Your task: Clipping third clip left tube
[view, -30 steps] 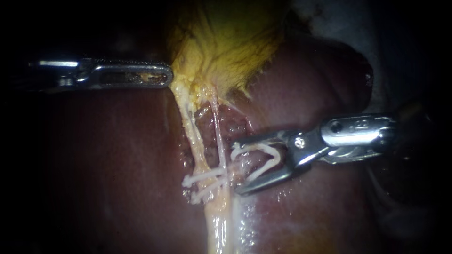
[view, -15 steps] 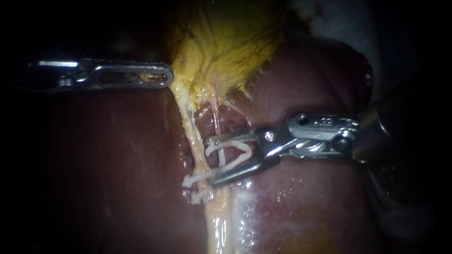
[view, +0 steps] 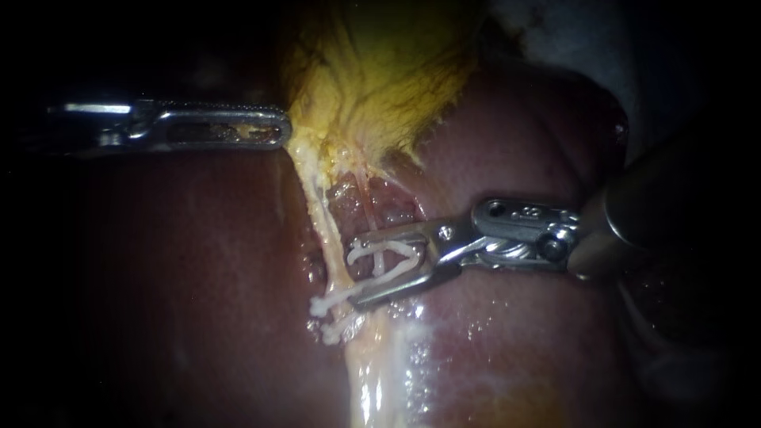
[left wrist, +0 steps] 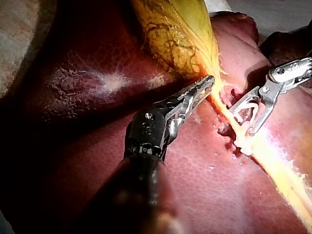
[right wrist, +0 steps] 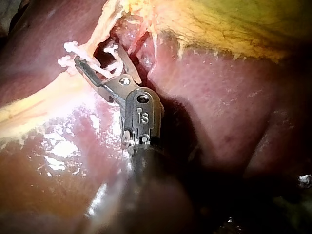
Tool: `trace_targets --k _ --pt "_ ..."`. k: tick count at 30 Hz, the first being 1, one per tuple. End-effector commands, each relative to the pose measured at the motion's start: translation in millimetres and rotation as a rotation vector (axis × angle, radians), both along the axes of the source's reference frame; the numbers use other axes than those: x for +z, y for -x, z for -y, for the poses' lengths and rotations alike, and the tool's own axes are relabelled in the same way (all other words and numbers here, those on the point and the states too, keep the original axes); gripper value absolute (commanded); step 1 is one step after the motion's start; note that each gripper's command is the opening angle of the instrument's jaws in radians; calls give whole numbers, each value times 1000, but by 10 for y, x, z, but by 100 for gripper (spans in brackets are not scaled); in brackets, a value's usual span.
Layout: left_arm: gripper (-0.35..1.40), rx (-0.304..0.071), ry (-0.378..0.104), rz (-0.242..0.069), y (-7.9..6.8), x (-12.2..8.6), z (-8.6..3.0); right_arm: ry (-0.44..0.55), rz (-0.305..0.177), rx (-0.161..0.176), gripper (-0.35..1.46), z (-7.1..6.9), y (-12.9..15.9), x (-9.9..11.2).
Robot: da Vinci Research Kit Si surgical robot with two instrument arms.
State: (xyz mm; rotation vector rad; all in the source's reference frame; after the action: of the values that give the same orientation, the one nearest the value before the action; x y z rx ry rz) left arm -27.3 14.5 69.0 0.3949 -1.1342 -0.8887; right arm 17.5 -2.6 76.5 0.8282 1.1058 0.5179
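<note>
Starting at the left: your left instrument (view: 281, 127) lies flat over the liver (view: 198, 261). Its pincer is closed, and as far as I can make out it's nipping the edge of the gallbladder (view: 380, 71) where the yellow tissue narrows. The tissue looks tugged toward it, so I'd call that your traction hand.

Next over is the left tube (view: 321, 214), the thicker pale yellow one running down from the gallbladder's neck. Two clips (view: 326, 303) already sit across it lower down, close together. A thinner tube (view: 366, 198) runs just to its right.

Your right instrument (view: 355, 272) comes in from the right, and its pincer is spread wide with an open white clip (view: 388, 257) seated between the jaws. My read is you're in the placement step: clip loaded, not fired. The thin tube passes behind both jaws, and the tips are right at the left tube, just above the two clips. Next you need to get both clip legs fully across the left tube, clear of the lower clips, and only then squeeze.

Hard to see:
- I can't tell whether the tips actually reach past the left tube's far side. The wrist views don't settle it either.
- Both shafts vanish into the dark.
- Wet glare washes out the tube below the clips.
</note>
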Motion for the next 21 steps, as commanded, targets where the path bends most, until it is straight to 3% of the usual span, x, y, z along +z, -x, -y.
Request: trace_targets --k 1,9,13,21 --pt "-35 0 0 0 1 1 0 -8 -5 -3 53 -1 -1 1" --pt "-35 -2 1 -1 3 2 1 -66 -46 -37 53 1 -18 16" --pt "-35 -1 1 -1 3 2 1 -116 -91 -41 53 4 -23 18" --pt "-35 -2 1 -1 4 2 1 -231 -196 -18 53 5 -37 16"
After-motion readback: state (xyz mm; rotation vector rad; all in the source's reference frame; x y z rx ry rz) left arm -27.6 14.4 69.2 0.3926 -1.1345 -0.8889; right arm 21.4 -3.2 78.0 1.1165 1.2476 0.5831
